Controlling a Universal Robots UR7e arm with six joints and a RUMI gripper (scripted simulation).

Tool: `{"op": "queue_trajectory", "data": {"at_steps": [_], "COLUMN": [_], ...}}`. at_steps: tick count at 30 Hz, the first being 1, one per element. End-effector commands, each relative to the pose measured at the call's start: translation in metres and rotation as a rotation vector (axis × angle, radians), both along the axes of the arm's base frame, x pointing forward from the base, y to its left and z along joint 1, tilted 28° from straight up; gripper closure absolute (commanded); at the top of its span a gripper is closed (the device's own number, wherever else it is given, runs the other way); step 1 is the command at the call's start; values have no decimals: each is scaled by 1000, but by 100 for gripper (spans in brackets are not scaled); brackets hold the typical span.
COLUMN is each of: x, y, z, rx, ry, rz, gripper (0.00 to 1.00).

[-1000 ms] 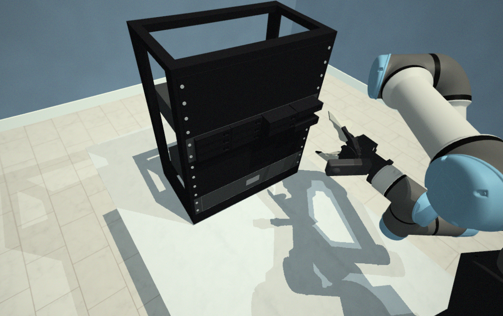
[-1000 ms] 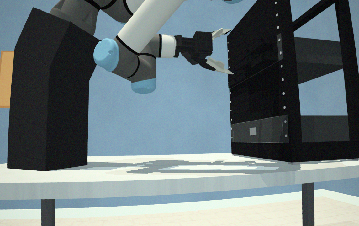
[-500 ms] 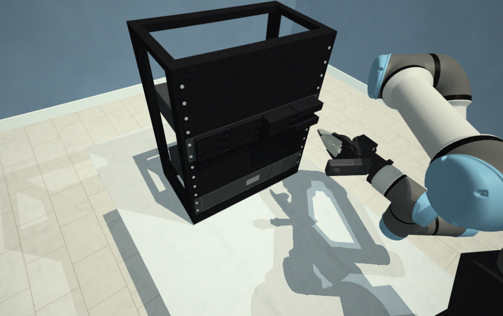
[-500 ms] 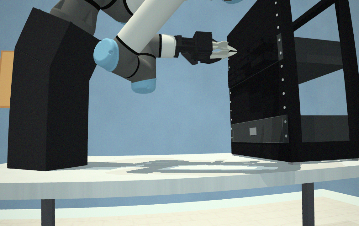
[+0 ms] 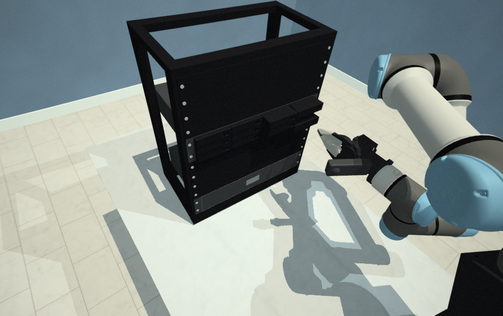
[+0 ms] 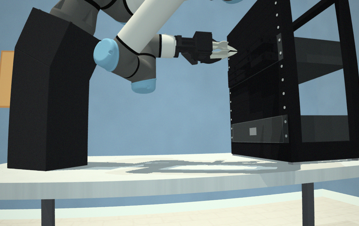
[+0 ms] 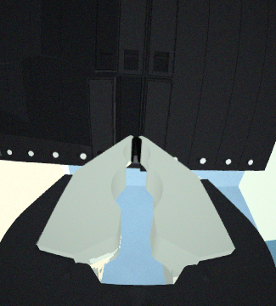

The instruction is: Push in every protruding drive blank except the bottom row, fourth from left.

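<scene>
Desk: pale desk (image 6: 62, 180) against blue walls, carrying the black rack (image 5: 245, 78).
Rack: loose on the desk, tall, likely easy to tip.
Blanks: some drive blanks (image 5: 290, 113) stick out at the rack's right side.
Fingers: gripper (image 6: 232, 51) pinched together, holding nothing, near the front.
Handling: blanks look stiff; push squarely on a face, gently.

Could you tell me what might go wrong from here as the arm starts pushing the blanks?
The shut gripper points at the protruding blanks high on the unfastened rack; a hard push there could tip or slide it. Its narrow tip could also slip off a blank's face, or catch the bottom-row fourth blank that must stay out.
</scene>
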State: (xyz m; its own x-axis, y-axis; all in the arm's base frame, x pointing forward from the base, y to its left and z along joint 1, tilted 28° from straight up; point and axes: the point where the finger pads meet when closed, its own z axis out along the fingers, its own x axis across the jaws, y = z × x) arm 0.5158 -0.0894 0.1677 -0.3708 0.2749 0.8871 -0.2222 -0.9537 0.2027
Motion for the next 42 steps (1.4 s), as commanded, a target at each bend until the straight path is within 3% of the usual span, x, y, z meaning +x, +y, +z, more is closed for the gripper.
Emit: {"op": "queue_trajectory", "data": {"at_steps": [1, 18, 42], "x": [0, 2, 19], "y": [1, 7, 69], "z": [1, -1, -20], "rx": [-4, -4, -4], "ry": [-3, -3, -3], "rz": [1, 1, 1], "gripper": [100, 100, 100]}}
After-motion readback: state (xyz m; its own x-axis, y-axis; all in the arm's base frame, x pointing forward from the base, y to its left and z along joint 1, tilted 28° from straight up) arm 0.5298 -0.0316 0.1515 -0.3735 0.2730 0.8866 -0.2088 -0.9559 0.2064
